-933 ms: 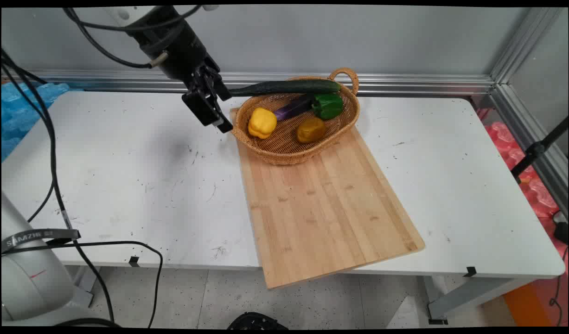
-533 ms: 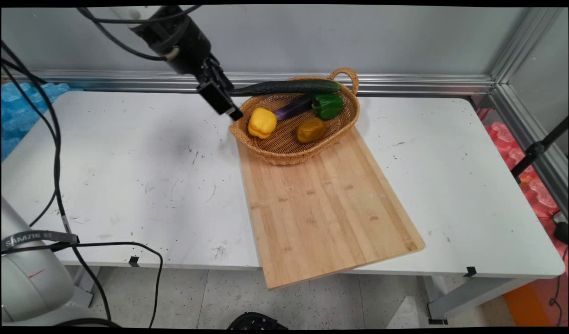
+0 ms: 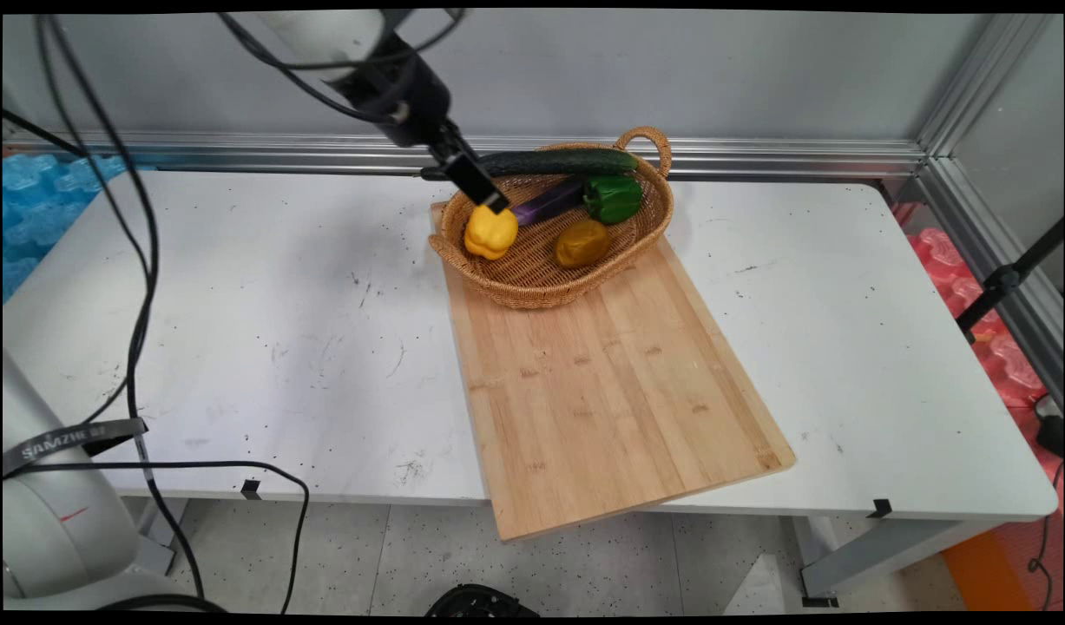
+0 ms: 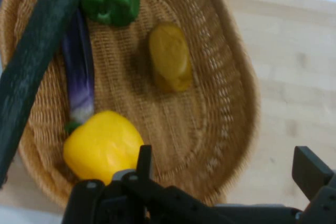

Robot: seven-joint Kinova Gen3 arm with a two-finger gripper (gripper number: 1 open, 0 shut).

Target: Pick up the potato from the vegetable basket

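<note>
- White table (image 3: 237, 330), grey wall behind; wicker basket (image 3: 645, 227) sits upper middle of frame on a cutting board (image 3: 610, 391).
- My gripper (image 4: 226, 174) hangs wide open, nothing held, just over the yellow pepper (image 3: 489, 230) at the basket's left.
- Best to stay centred, clear of the cucumber (image 3: 567, 161).

Bright, even light and soft shadows; the hand view is blurred.

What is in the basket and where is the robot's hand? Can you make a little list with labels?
gripper: open, over the basket's left end, just above the yellow bell pepper
basket: wicker, on the far end of the wooden cutting board
in basket: yellow bell pepper, green bell pepper, purple eggplant, brownish-yellow potato
cucumber: lying across the basket's far rim
table: white
</note>
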